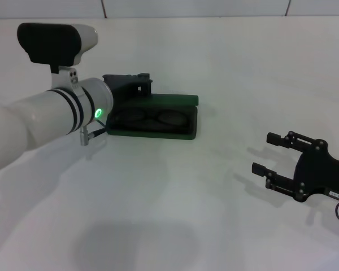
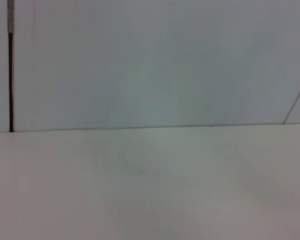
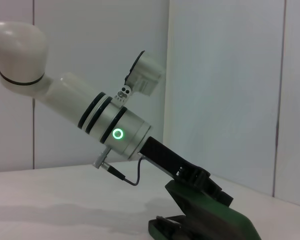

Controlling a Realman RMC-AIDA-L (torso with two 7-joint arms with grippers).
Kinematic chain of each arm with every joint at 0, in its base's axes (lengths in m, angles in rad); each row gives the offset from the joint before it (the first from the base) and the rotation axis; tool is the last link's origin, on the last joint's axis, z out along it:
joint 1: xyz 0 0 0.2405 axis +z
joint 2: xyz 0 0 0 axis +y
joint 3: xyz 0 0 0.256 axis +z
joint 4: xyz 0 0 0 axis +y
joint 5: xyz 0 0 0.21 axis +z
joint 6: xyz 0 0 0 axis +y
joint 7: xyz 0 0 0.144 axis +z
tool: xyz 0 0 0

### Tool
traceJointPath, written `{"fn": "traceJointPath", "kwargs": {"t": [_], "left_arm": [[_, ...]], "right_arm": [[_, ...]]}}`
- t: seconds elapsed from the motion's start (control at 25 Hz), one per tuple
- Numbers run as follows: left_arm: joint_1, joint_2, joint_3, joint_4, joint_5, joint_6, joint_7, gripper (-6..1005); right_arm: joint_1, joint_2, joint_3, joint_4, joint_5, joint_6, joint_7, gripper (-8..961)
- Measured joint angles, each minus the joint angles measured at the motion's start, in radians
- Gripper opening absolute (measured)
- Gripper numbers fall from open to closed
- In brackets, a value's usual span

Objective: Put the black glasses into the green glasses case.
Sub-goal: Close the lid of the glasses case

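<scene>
The green glasses case (image 1: 183,131) lies on the white table at centre, half open, with its lid (image 1: 172,100) tilted over the base. The black glasses (image 1: 152,119) lie inside, lenses showing under the lid. My left gripper (image 1: 137,83) rests against the back of the lid at its left end. The right wrist view shows the left gripper (image 3: 195,179) lying on the sloping lid of the case (image 3: 217,217). My right gripper (image 1: 263,152) is open and empty, low over the table to the right of the case. The left wrist view shows only table and wall.
The white table (image 1: 175,203) spreads around the case. A pale wall with seams (image 3: 225,75) stands behind it. My left arm (image 1: 39,121) crosses the left side of the head view.
</scene>
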Motion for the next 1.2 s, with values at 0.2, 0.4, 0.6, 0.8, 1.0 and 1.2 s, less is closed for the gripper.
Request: {"fn": "traceJointPath", "kwargs": {"t": [0.2,0.4,0.6,0.8,1.0,1.2], "left_arm": [[0.009,0.001,0.006,0.001,-0.001,-0.008,0.003,94],[0.011,0.002,0.027,0.006,-0.002,-0.022,0.004,95],[0.031,0.002,0.042,0.021,-0.003,-0.027,0.034,96],[0.048,0.002,0.05,0.025,-0.003,-0.038,0.053,96],[0.053,0.003,0.087,0.026,-0.002,-0.067,0.055,97],[0.069,0.003,0.117,0.027,-0.002,-0.096,0.055,98]], "right_arm": [[0.001,0.001,0.0,0.0,0.0,0.001,0.0,655],[0.001,0.002,0.0,0.0,0.0,0.001,0.0,655],[0.003,0.002,0.0,0.0,0.0,0.001,-0.001,655],[0.003,0.002,0.0,0.0,0.0,0.002,0.0,655],[0.003,0.002,0.0,0.0,0.0,0.0,0.002,655],[0.002,0.002,0.0,0.0,0.0,-0.005,0.004,655]]}}
